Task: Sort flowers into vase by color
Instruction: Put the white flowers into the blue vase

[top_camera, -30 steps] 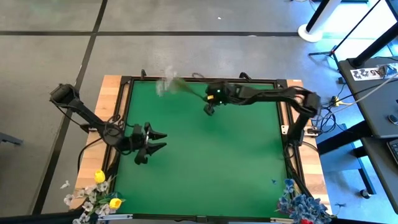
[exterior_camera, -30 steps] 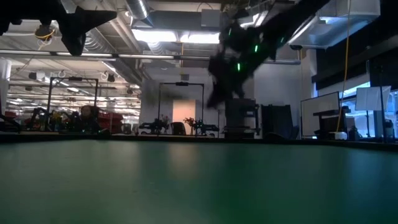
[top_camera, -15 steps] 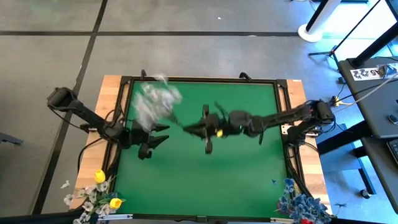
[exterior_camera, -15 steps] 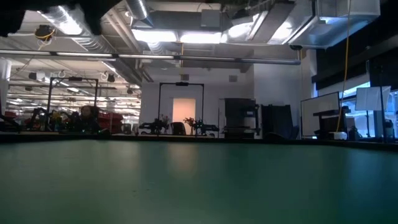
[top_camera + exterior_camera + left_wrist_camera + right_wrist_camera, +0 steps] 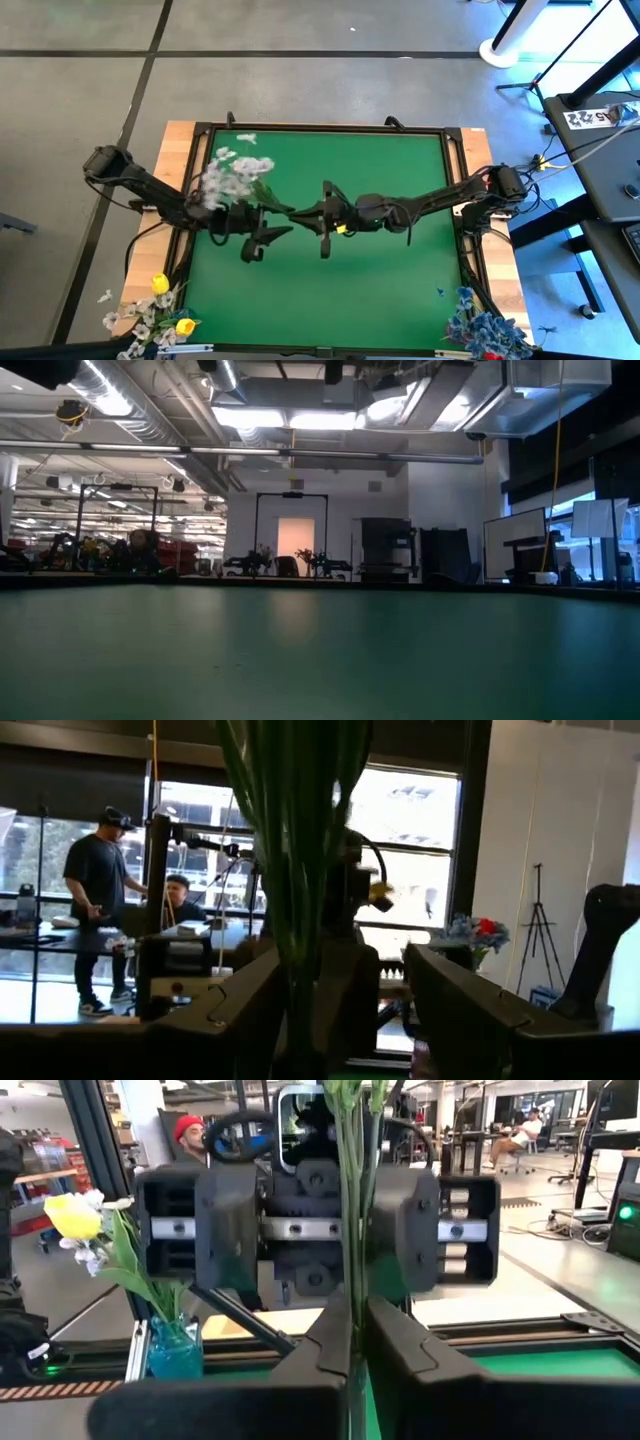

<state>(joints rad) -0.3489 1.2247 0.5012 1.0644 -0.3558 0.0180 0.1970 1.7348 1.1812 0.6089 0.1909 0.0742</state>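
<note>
A spray of small white blossoms (image 5: 232, 176) on a thin green stem hangs in the air over the table's left half. My right gripper (image 5: 302, 213) is over the table's middle, points left, and is shut on that stem. My left gripper (image 5: 275, 223) faces it from the left, open. In the left wrist view the green stem and leaves (image 5: 298, 870) stand between its two fingers; whether they touch, I cannot tell. The low view shows neither gripper. My right gripper pinches the white spray's green stem (image 5: 352, 1285) between its two fingers, low on the stem and away from the blossoms. The fingers come level from the table's right and lie across the stem. The spray is lifted clear of the table, its blossoms (image 5: 225, 178) slanting toward the far left.
A bunch of yellow tulips and white sprays (image 5: 158, 318) stands off the table's near left corner, its yellow tulip (image 5: 74, 1215) in a blue glass vase (image 5: 174, 1348). Pale blue sprays with a red bloom (image 5: 488, 335) stand at the near right corner. People show in the room beyond.
My right gripper has swung from the middle of the far edge toward the table's middle and left, carrying the white spray. The blossoms have swept from the far edge to above the left arm. My left gripper has moved a little right toward the right gripper, staying open.
</note>
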